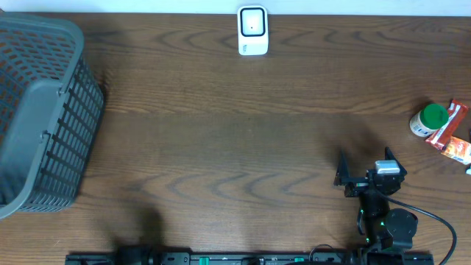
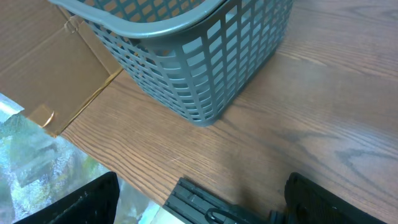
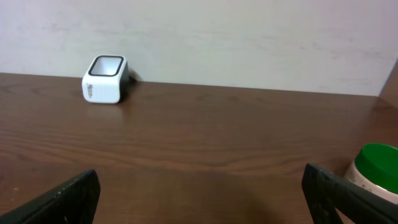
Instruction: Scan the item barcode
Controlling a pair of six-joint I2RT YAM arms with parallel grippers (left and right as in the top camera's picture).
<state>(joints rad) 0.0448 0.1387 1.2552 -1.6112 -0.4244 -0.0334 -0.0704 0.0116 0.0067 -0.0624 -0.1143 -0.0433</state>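
A white barcode scanner (image 1: 252, 31) stands at the table's far edge, and in the right wrist view the scanner (image 3: 106, 79) is far left. The items lie at the right edge: a white jar with a green lid (image 1: 429, 119) and red packets (image 1: 450, 132) next to it. The jar (image 3: 375, 168) also shows at the right wrist view's right edge. My right gripper (image 1: 366, 162) is open and empty near the front right, left of the jar. My left gripper (image 2: 202, 208) is open and empty over the table's front left edge, and the overhead view does not show it.
A grey slatted basket (image 1: 40, 118) fills the far left of the table, and the basket (image 2: 199, 56) is close ahead in the left wrist view. A black rail (image 1: 221, 258) runs along the front edge. Cardboard (image 2: 50, 68) lies on the floor beyond the table.
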